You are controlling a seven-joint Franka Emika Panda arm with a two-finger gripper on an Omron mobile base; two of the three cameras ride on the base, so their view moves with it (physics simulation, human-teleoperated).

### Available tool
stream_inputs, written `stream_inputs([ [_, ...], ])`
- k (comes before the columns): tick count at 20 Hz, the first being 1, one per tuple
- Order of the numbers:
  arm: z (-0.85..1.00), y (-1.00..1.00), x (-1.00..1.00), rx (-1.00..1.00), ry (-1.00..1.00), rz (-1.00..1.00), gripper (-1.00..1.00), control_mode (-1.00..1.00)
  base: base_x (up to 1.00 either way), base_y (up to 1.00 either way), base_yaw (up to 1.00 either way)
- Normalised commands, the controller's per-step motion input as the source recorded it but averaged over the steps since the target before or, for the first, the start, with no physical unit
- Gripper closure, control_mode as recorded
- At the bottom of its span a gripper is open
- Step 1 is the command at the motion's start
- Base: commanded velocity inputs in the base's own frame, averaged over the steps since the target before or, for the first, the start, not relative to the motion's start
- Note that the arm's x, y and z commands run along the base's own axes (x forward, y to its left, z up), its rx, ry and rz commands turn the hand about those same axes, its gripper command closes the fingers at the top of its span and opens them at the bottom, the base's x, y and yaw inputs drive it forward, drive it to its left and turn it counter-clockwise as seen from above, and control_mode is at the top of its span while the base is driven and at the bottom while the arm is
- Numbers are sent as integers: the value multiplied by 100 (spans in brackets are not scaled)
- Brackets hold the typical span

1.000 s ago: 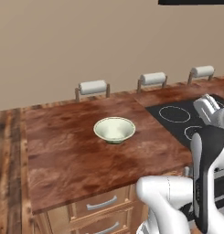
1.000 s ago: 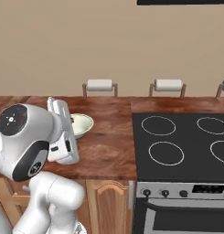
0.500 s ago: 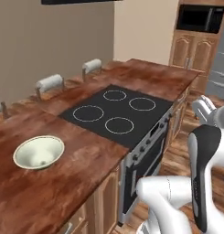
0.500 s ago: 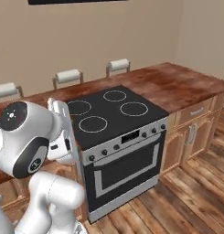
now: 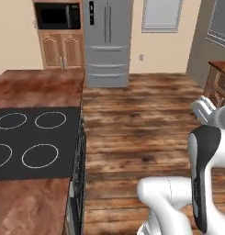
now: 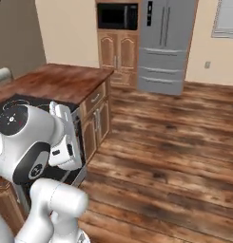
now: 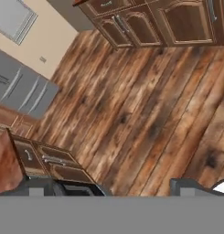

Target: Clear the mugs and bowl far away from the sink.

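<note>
1. The step in hand looks like travel rather than handling: the views face open wooden floor [image 5: 146,128], the refrigerator [image 5: 108,41] and the black stovetop [image 5: 33,140] set in the island counter [image 6: 61,81], with no mug, bowl or sink among them, so where the task's things are cannot be told from here
2. The gripper [image 7: 113,188] has its 2 dark tips standing far apart at the bottom of the hand view, with nothing between them but floor; it holds nothing
3. The next move, as I judge it, calls for bringing the base round until the sink and the mugs or bowl come into sight, then lining up the spread jaws on 1 of them; nothing can be grasped from this spot
4. The left base view shows the 4 ring marks of the stovetop from above and a counter corner at the far right edge
5. The right base view shows the island's drawers and doors from the side and the microwave [image 6: 117,16] beside the refrigerator
6. The hand view looks down at the floor and a dark cabinet run [image 7: 145,20] along its upper edge, from an angle neither base view gives
</note>
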Motion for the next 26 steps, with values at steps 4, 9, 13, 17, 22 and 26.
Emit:
stream_inputs([
  [4, 0, 0, 0, 0, 0, 0, -100, 100, 0, 0, -100],
  [9, 0, 0, 0, 0, 0, 0, -100, 100, 0, 0, -100],
  [13, 0, 0, 0, 0, 0, 0, -100, 100, 7, 0, -100],
  [17, 0, 0, 0, 0, 0, 0, -100, 100, 20, 0, -95],
  [22, 0, 0, 0, 0, 0, 0, -100, 100, 10, -12, -87],
  [26, 0, 0, 0, 0, 0, 0, -100, 100, 3, -33, -69],
])
